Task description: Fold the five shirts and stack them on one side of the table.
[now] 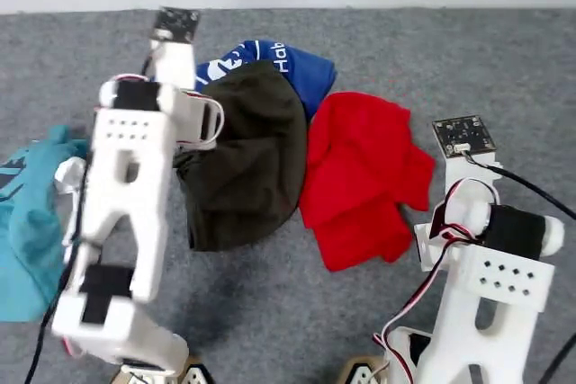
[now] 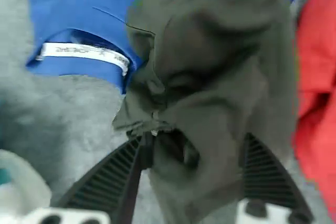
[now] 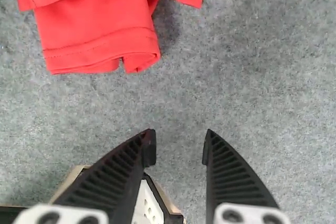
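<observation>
My left gripper [image 2: 199,140] stands open and wide over the dark olive shirt [image 2: 220,66], with a raised bunch of its cloth between the two fingers. That shirt [image 1: 252,159] lies crumpled mid-table and overlaps a blue shirt [image 1: 270,65] behind it. The blue shirt [image 2: 79,35] shows a white neck label. To the right lies a red shirt [image 1: 360,177], loosely folded. Its hem corner [image 3: 94,24] is a short way ahead of my open, empty right gripper [image 3: 178,140]. A teal shirt [image 1: 27,213] sits at the table's left edge.
Grey carpet-like cloth [image 1: 504,69] covers the table. The left arm [image 1: 135,150] stands tall between the teal and olive shirts. The right arm [image 1: 486,258] is at the front right. Bare surface lies to the right of the red shirt and along the back.
</observation>
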### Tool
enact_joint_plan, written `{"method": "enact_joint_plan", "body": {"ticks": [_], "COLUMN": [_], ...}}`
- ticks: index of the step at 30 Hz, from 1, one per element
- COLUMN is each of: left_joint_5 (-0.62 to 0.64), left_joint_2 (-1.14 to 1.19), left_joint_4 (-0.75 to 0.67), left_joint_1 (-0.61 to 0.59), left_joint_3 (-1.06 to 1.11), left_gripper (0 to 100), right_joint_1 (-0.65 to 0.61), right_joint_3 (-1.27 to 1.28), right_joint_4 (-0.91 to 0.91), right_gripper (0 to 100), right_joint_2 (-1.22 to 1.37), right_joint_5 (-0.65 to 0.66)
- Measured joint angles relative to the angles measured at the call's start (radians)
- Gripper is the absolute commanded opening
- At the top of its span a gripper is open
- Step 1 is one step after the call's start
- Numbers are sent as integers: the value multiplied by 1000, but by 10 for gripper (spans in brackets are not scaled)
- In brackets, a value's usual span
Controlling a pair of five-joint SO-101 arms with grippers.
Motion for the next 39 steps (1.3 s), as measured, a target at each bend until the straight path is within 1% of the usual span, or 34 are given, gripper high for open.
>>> {"method": "enact_joint_plan", "body": {"ticks": [3, 4, 6, 8, 9, 10, 14, 18, 20, 23, 32, 36, 39], "left_joint_5": [2, 2, 2, 8, 11, 11, 11, 8, 8, 8, 6, 6, 6], "left_joint_2": [189, 249, 362, 443, 466, 489, 526, 525, 499, 385, -44, -140, -160], "left_joint_4": [-25, -37, -69, -84, -84, -78, 35, 250, 290, 308, 313, 315, 315], "left_joint_1": [14, 18, 23, 23, 26, 29, 31, -20, -74, -190, -609, -730, -779], "left_joint_3": [0, 0, -18, -71, -104, -138, -302, -534, -629, -697, -715, -695, -628], "left_gripper": [255, 234, 153, 35, 2, 22, 13, 13, 13, 13, 13, 13, 13], "right_joint_1": [0, 0, 0, 0, 0, 0, 0, 0, 0, 0, 0, 0, 0], "right_joint_3": [0, 0, 0, 0, 0, 0, 0, 0, 0, 14, 52, 52, 52], "right_joint_4": [0, 0, 0, 0, 0, 0, 0, 0, 0, 0, 0, 0, 0], "right_gripper": [158, 158, 158, 158, 158, 158, 158, 158, 158, 158, 158, 158, 158], "right_joint_2": [0, 0, 0, 0, 0, 0, 0, 0, 0, 0, 0, 0, 0], "right_joint_5": [0, 0, 0, 0, 0, 0, 0, 0, 0, 0, 0, 0, 0]}}
